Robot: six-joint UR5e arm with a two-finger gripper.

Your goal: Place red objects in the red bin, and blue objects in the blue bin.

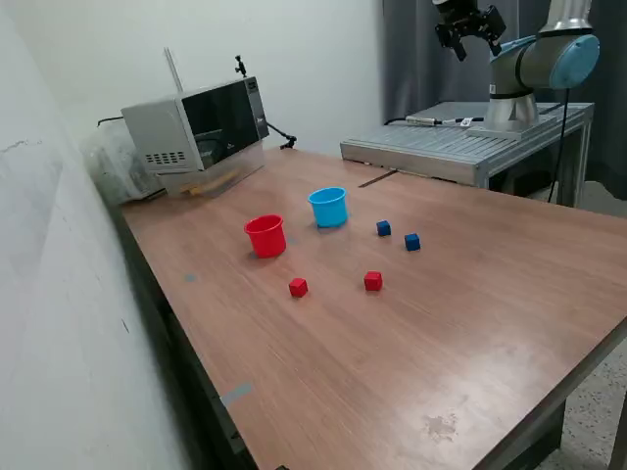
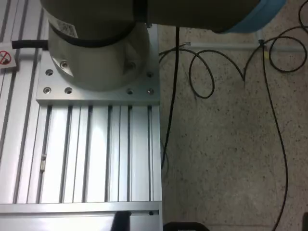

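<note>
My gripper (image 1: 468,29) hangs high over my base, holding nothing — how far open, I cannot tell. Red cubes (image 1: 298,287) and blue cubes (image 1: 383,228) lie loose on the desk (image 1: 470,323) beside their cups — unsorted.

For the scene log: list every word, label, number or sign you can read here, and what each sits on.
No text can be read.
Label on the robot base: print too small and blurred.
Sticker on the aluminium mount: a red prohibition circle, no words legible.
Microwave panel: markings too small.
Cups and cubes: no markings visible.
</note>
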